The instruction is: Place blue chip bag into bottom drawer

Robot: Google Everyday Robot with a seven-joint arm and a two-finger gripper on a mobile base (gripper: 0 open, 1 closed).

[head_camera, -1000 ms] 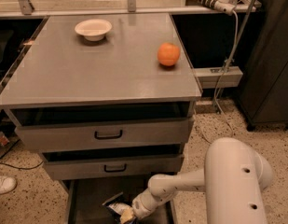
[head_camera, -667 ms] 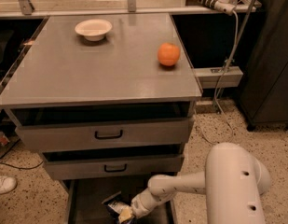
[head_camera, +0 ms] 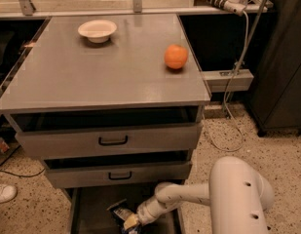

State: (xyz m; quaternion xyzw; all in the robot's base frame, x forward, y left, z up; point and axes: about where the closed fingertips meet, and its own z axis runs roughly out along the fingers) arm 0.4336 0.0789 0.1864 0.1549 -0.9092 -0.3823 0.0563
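The blue chip bag (head_camera: pixel 120 212) lies in the open bottom drawer (head_camera: pixel 91 213) at the lower edge of the camera view, dark with pale patches. My gripper (head_camera: pixel 130 222) reaches down into the drawer from the white arm at the lower right and sits right at the bag's near end, touching or holding it. The bag's lower part is partly hidden by the gripper and cut off by the frame edge.
The grey cabinet top (head_camera: pixel 101 67) carries a white bowl (head_camera: pixel 97 30) at the back and an orange fruit (head_camera: pixel 176 56) at the right. Two upper drawers (head_camera: pixel 112 140) stand slightly open with black handles. A cable and power strip (head_camera: pixel 228 79) hang at the right. A shoe (head_camera: pixel 4 193) lies on the floor at the left.
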